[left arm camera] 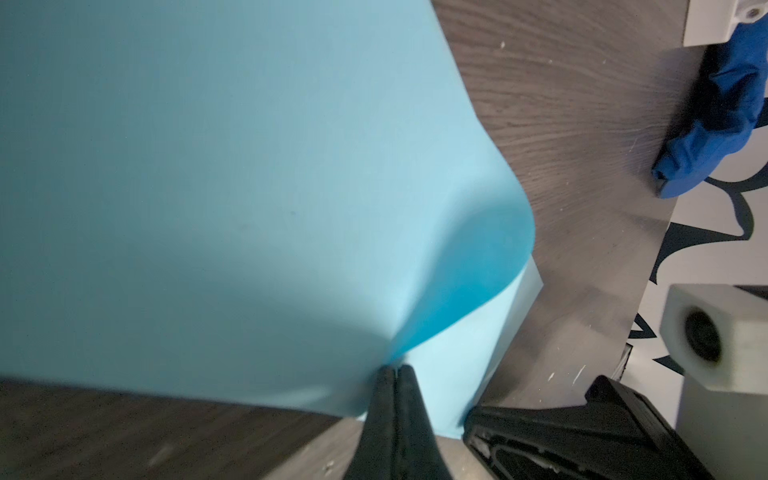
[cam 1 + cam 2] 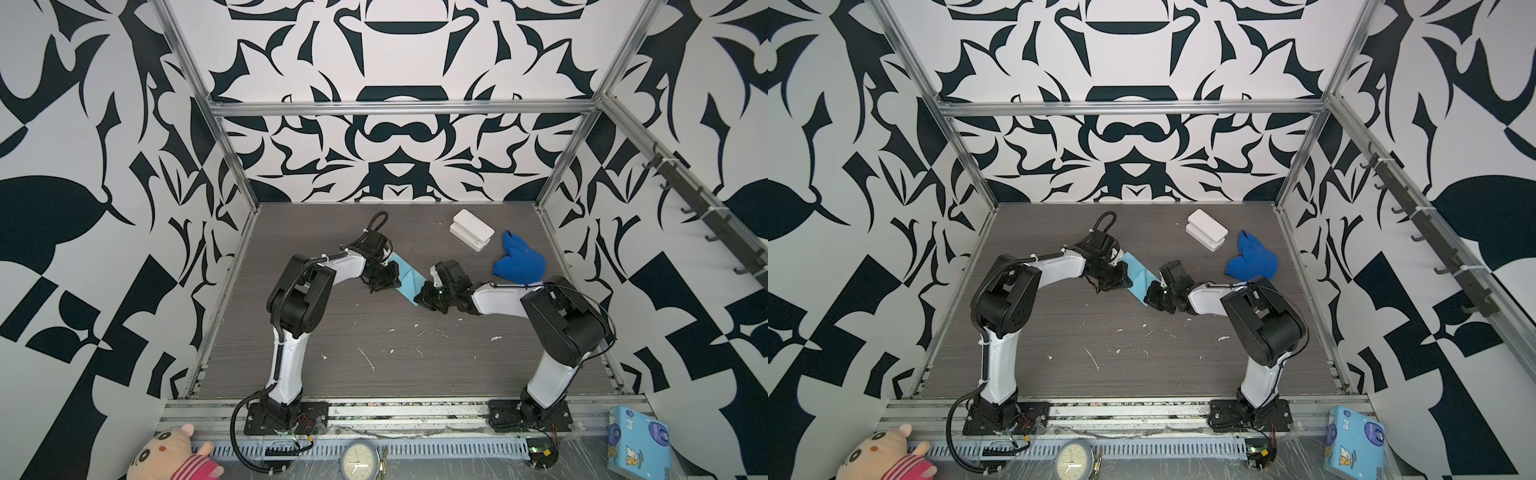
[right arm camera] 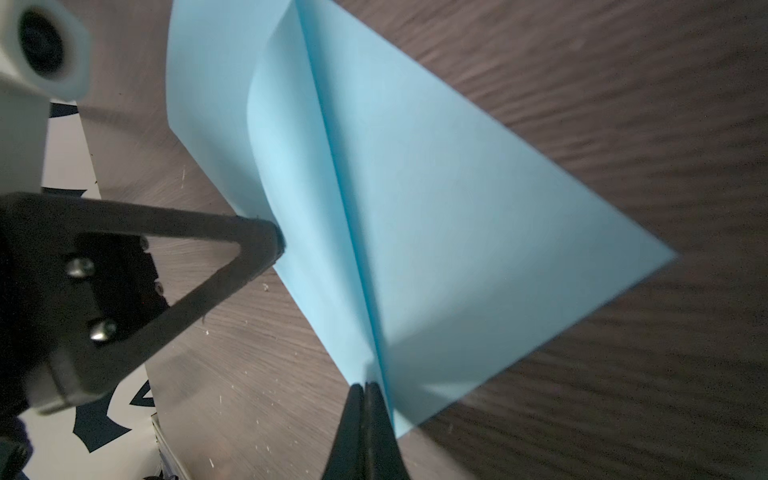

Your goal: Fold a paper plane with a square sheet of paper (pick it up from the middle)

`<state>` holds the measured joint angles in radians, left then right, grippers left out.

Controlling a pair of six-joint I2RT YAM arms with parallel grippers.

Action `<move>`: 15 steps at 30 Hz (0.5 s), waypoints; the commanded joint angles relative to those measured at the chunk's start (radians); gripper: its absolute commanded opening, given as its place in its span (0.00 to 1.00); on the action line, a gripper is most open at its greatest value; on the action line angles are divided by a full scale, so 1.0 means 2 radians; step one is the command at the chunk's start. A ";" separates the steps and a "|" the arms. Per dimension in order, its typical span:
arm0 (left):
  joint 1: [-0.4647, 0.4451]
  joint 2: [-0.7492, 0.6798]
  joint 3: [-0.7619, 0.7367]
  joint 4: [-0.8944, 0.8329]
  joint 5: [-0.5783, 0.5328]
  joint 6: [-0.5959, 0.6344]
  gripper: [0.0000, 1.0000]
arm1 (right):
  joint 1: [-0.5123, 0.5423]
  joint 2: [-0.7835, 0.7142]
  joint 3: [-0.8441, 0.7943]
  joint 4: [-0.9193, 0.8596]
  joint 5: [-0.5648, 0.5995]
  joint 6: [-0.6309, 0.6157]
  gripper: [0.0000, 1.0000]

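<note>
Both top views: square sheet of paper (image 2: 404, 275) folded over, mid table (image 2: 374, 340), between left gripper (image 2: 390, 281) and right gripper (image 2: 423, 293); blue cloth (image 2: 519, 262) well apart at right. Left wrist: jaws pressed together, pinching paper edge, sheet bulging. Right wrist: jaws pinched on paper at the crease; the crease runs away from the tips.

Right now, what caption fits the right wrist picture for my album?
Right gripper pinches the light-blue paper sheet at the end of its fold, over the dark wood-grain table.
</note>
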<state>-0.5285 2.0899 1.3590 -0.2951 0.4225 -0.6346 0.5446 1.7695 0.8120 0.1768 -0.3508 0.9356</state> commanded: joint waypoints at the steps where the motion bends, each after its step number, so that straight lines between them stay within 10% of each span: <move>1: -0.002 0.016 -0.007 -0.041 -0.034 0.005 0.00 | -0.001 -0.013 -0.008 -0.014 -0.001 -0.006 0.00; 15: -0.001 0.022 -0.001 -0.039 -0.030 0.023 0.00 | -0.008 -0.046 0.052 -0.062 -0.015 -0.108 0.00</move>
<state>-0.5289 2.0899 1.3594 -0.2955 0.4225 -0.6235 0.5381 1.6806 0.8215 0.0807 -0.3641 0.8417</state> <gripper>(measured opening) 0.044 0.044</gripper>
